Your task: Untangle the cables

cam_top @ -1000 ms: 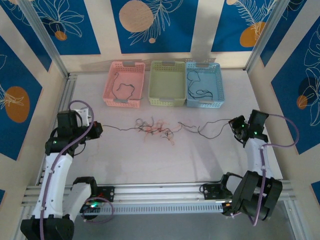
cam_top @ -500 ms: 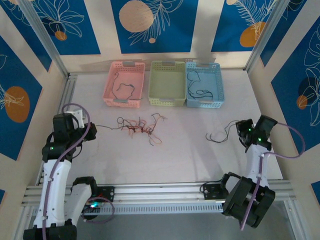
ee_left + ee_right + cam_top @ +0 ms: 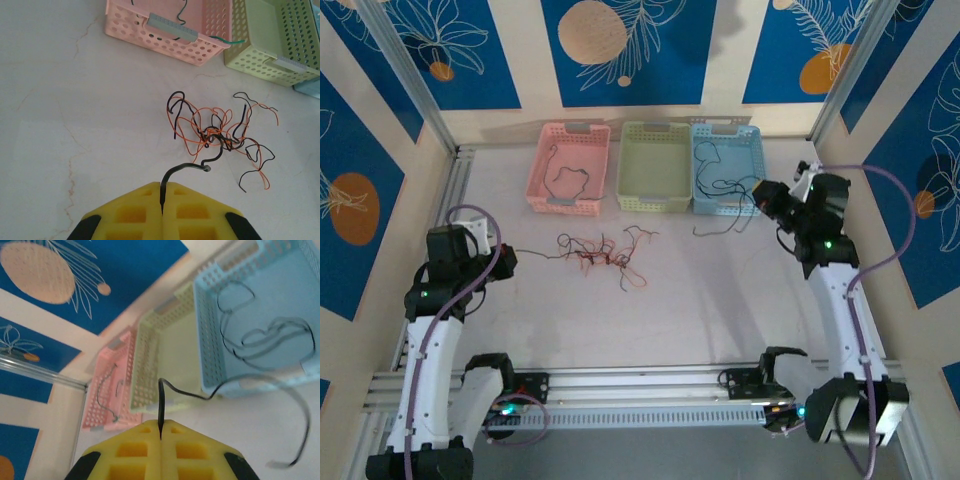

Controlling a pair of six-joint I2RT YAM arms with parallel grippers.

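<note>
**Sorting one separated cable while the clump is anchored.**
The right end effector (image 3: 767,192), closed on a single black cable (image 3: 725,222), hangs at the upper right beside the blue basket (image 3: 761,160), which already holds black wire. The likely next move is to carry it over that rim and release. The left end effector (image 3: 162,187) is shut on a black strand (image 3: 185,167) leading into the clump of cables (image 3: 605,250), centre-left on the worktop (image 3: 720,300). The pink basket (image 3: 535,170) holds a dark wire, and no wire is seen in the green basket (image 3: 655,128).
</note>
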